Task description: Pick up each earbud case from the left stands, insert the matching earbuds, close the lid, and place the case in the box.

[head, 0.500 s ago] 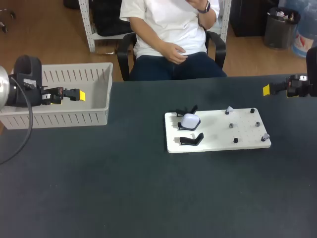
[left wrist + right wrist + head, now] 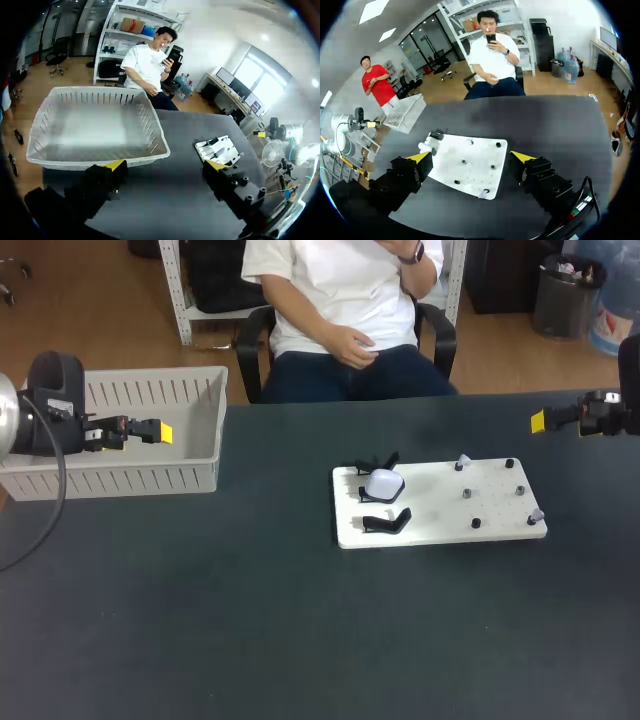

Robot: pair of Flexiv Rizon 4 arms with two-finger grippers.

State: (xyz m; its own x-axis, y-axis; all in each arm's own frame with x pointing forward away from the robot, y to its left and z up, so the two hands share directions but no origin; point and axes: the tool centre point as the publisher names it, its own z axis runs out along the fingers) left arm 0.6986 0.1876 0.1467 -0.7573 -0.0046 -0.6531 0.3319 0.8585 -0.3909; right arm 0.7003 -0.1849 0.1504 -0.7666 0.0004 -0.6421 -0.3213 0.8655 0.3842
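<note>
A white earbud case point(image 2: 384, 483) sits on the middle one of the black stands point(image 2: 386, 523) at the left end of a white board point(image 2: 500, 530). Two small pale earbuds point(image 2: 461, 462) point(image 2: 536, 514) rest on pegs at the board's right part. My left gripper point(image 2: 163, 432) hangs open over the white basket point(image 2: 150, 480), far left of the board. My right gripper point(image 2: 538, 421) hangs open beyond the board's far right corner. In the right wrist view the board point(image 2: 470, 175) lies ahead between the open fingers of that gripper point(image 2: 469, 159), with the case point(image 2: 426, 146) at its end.
The slatted basket point(image 2: 150, 120) lies just ahead of the left gripper point(image 2: 165, 167), and it holds nothing that I can see. Several short dark pegs point(image 2: 467, 493) stand on the board. Dark tabletop point(image 2: 300, 640) stretches in front of the board.
</note>
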